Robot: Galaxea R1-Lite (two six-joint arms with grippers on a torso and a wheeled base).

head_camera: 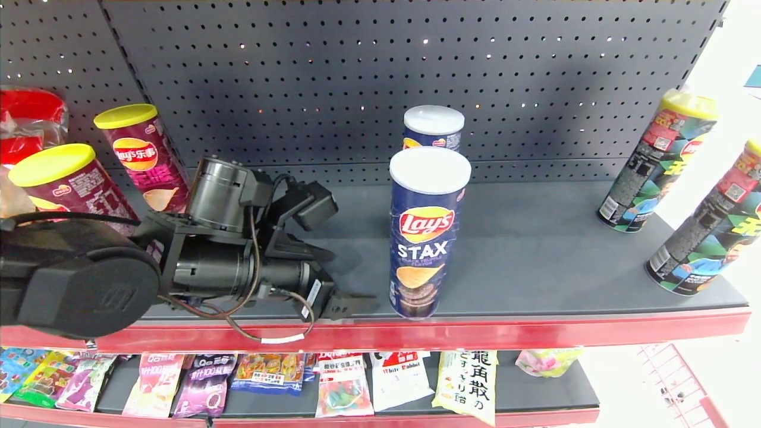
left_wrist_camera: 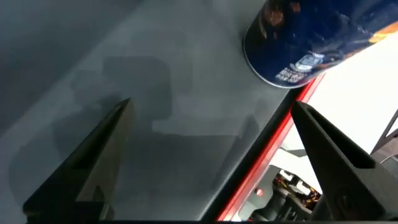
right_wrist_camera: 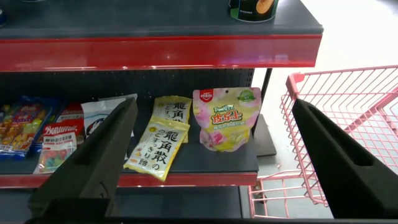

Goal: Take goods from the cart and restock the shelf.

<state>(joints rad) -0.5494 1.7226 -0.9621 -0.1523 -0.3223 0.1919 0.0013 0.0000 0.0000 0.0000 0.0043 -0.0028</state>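
Up on the top shelf (head_camera: 535, 249) a blue chip can (head_camera: 425, 238) stands upright right at the front, just behind the red front edge (head_camera: 535, 333), with a second blue can (head_camera: 433, 128) lined up behind it near the pegboard back. The left gripper (left_wrist_camera: 212, 106) is lying low over the shelf just to the left of that front can, jaws spread wide and holding nothing. From the wrist camera you can see bare grey shelf between the two fingers, and the bottom of the can sits off past one fingertip, not touching. Further left there are two purple cans (head_camera: 142, 154) with yellow lids, both leaning a bit. Way over on the right end, two black-and-green cans (head_camera: 660, 160) stand well apart from the blue ones. The right gripper (right_wrist_camera: 214, 104) is down lower, also wide open and empty, facing the lower shelf (right_wrist_camera: 186, 163) where flat snack bags (right_wrist_camera: 163, 140) lie in a row, yellow ones next to a pink and green one. The pink wire cart (right_wrist_camera: 336, 130) is just off the end of the shelving there.
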